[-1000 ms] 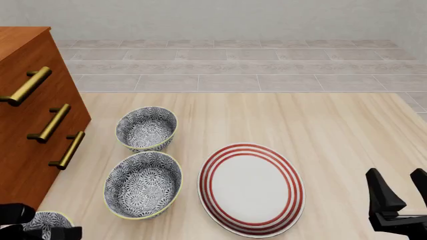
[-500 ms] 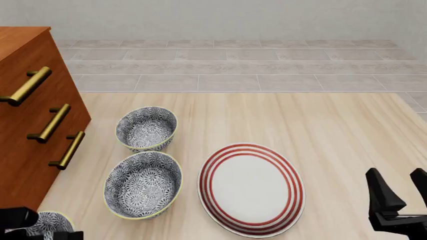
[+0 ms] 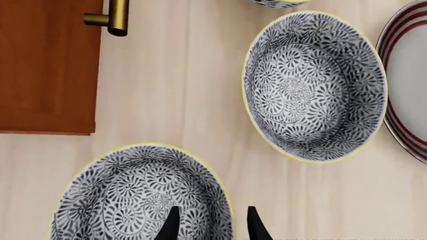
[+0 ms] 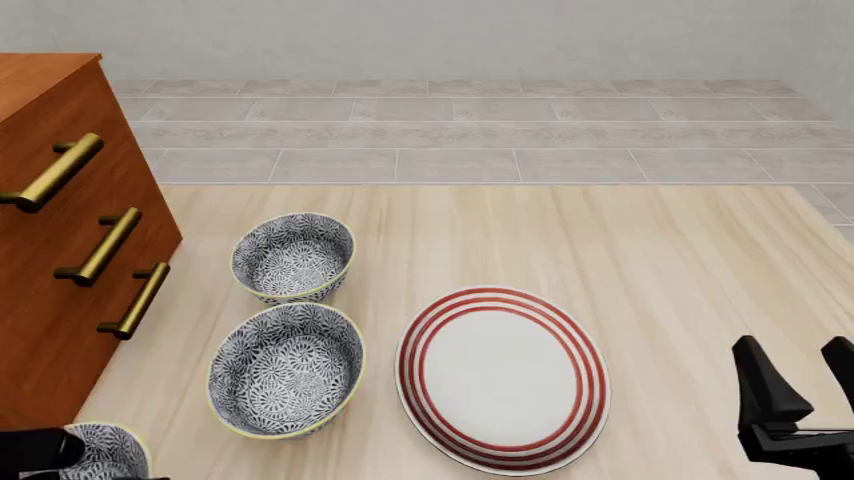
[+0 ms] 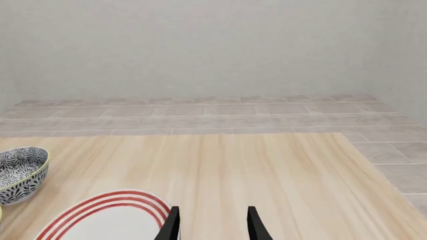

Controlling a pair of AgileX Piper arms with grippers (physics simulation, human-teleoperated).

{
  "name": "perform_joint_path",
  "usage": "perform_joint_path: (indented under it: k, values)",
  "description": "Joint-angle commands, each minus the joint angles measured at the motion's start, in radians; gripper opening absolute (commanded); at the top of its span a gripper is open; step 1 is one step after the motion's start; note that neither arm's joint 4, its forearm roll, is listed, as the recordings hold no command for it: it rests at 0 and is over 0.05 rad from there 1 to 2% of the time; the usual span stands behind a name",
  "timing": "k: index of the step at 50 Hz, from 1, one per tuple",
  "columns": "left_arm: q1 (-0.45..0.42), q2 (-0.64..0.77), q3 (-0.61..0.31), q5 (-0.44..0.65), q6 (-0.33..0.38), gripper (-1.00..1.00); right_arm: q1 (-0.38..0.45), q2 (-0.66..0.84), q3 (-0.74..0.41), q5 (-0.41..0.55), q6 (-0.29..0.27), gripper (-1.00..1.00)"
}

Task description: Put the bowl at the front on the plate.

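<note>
Front bowl [image 4: 107,450] sits at the near-left corner of the tabletop [image 4: 641,260], left of the plate [image 4: 503,378] and apart from it. Left end effector [image 3: 209,225] spread, fingers straddling that bowl's rim, nothing gripped. Right end effector [image 4: 798,385] spread and empty, near the plate's right edge.

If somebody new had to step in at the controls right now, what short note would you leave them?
Left gripper: open, straddling the rim of the nearest blue-grey floral bowl, not closed on it.
Right gripper: open, holding nothing, right of the large white plate with red rings.
The bowl sits on the table at the front left corner; the plate carries nothing.
Done: the approach.
Left: grip, lift, set the bowl on the plate.
</note>
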Motion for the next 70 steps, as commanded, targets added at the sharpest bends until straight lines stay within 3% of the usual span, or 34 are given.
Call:
perform_joint_path:
  k: [1,59,62,63,70]
  values:
    - [-0.008,-0.006,0.008,0.006,-0.008,1.0,-0.003,-0.003,0.0,0.002,0.002,1.0]
    - [-0.048,-0.035,0.072,0.043,-0.054,1.0,-0.002,0.011,0.0,-0.011,0.008,1.0]
    - [-0.023,-0.029,0.067,0.036,-0.02,1.0,-0.003,0.01,0.0,-0.01,0.008,1.0]
    - [-0.025,-0.026,0.07,0.032,-0.025,-1.0,-0.004,0.009,0.0,-0.009,0.008,1.0]
    - [0.025,-0.012,0.084,0.018,0.024,-1.0,-0.007,0.009,0.0,-0.009,0.007,1.0]
